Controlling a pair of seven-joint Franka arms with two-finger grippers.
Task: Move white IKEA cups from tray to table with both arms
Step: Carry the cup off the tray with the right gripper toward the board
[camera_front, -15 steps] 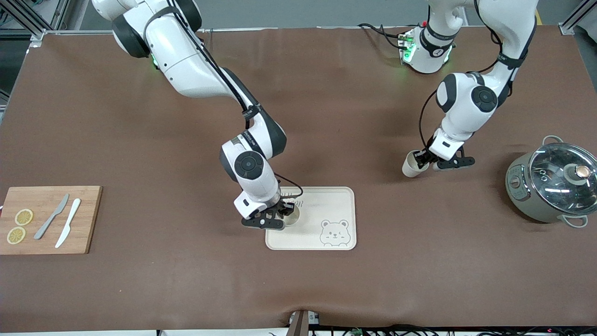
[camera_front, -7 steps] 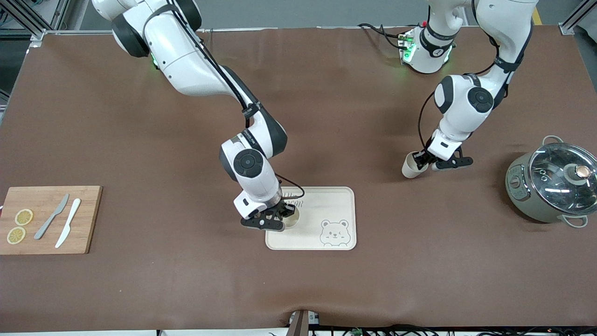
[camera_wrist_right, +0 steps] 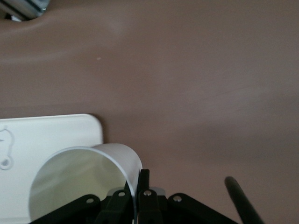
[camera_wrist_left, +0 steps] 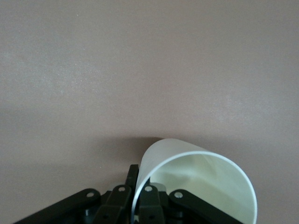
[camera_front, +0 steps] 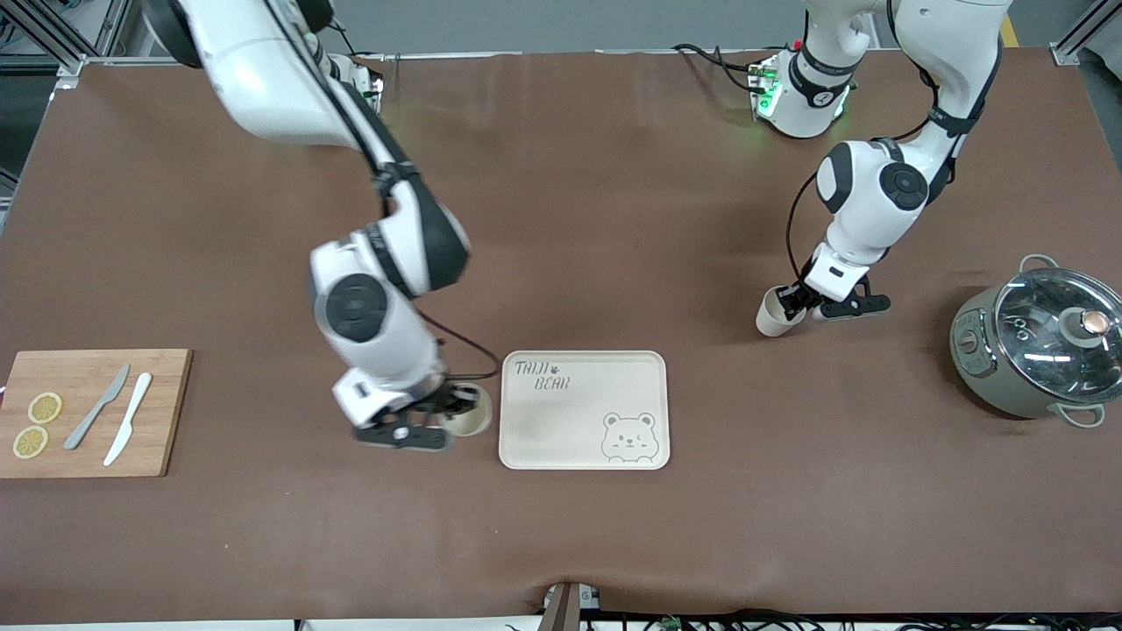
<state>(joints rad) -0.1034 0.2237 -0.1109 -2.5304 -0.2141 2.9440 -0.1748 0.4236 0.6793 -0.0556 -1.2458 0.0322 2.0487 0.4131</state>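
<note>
Your right tool (camera_front: 449, 412), lower centre of the front frame, is clenched on the rim of one small cream-white handleless tapered cup (camera_front: 467, 421), over the brown worktop (camera_front: 561, 543) just beside the cream rectangular bear-printed tray (camera_front: 585, 438). Your left tool (camera_front: 796, 302), at centre right of the frame, pinches the rim of the second identical white cup (camera_front: 773, 314) over bare worktop, between the tray and the grey-green glass-lidded pot (camera_front: 1034, 350).
</note>
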